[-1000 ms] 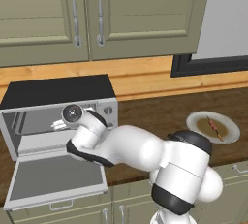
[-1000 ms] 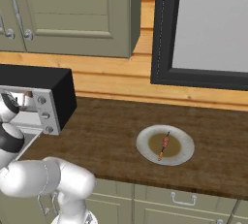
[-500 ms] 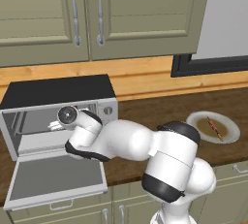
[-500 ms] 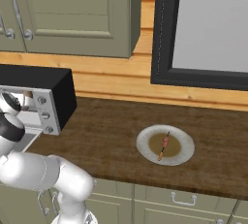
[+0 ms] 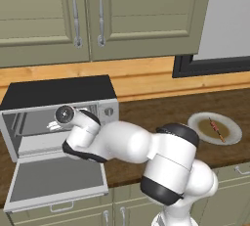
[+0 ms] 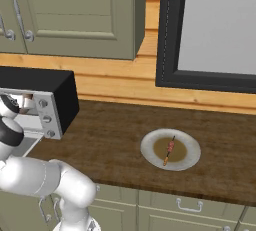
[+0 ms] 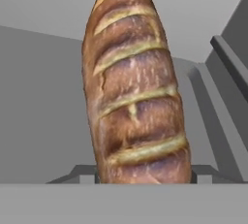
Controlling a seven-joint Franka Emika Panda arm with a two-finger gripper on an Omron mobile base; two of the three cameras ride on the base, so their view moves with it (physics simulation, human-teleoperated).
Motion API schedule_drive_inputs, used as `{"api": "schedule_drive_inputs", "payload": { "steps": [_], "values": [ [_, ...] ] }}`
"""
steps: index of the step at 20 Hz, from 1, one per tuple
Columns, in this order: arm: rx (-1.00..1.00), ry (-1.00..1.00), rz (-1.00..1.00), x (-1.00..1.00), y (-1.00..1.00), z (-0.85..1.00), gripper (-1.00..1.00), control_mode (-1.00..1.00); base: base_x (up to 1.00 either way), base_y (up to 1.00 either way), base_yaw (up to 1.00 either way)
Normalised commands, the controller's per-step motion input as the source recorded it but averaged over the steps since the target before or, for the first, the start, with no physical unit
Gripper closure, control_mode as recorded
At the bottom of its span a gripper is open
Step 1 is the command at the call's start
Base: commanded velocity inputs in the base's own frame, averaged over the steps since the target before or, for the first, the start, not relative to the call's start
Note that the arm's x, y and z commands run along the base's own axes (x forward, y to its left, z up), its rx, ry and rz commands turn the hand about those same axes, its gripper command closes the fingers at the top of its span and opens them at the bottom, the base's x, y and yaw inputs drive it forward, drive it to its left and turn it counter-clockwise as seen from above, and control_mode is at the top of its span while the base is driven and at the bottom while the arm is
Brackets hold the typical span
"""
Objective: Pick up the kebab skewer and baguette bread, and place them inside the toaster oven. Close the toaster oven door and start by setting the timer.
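Observation:
The baguette bread (image 7: 133,92), golden-brown with pale diagonal scores, stands lengthwise in the hand view, and my gripper (image 7: 144,178) is shut on its near end. Grey inner walls of the toaster oven (image 5: 58,93) surround it. In the left base view my hand reaches into the oven's open cavity above the toaster oven door (image 5: 53,178), which lies folded down flat. The kebab skewer (image 5: 216,129) (image 6: 169,150) rests on a round plate (image 6: 150,142) far to the right on the counter.
The oven's three knobs (image 6: 45,117) run down its right front. Upper cabinets hang above, and a dark-framed window stands at the back right. Dark wooden counter (image 6: 110,140) stretches between the oven and the plate.
My hand has edged a little left and deeper into the oven with the bread. The arm's elbow has swung up and toward the middle of the picture.

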Motion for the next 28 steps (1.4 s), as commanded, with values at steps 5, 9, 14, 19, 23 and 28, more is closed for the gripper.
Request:
{"api": "schedule_drive_inputs", "payload": {
  "steps": [5,9,14,19,23,28],
  "values": [
    [0.0,0.0,0.0,0.0,0.0,0.0,-1.0,-1.0,0.0,0.0,0.0],
    [0.0,0.0,0.0,0.0,0.0,0.0,-1.0,-1.0,0.0,0.0,0.0],
    [0.0,0.0,0.0,0.0,0.0,0.0,-1.0,-1.0,0.0,0.0,0.0],
    [0.0,0.0,0.0,0.0,0.0,0.0,-1.0,-1.0,0.0,0.0,0.0],
    [0.0,0.0,0.0,0.0,0.0,0.0,-1.0,-1.0,0.0,0.0,0.0],
    [0.0,0.0,0.0,-0.54,-0.12,0.33,-1.0,-1.0,0.0,0.0,0.0]
  ]
}}
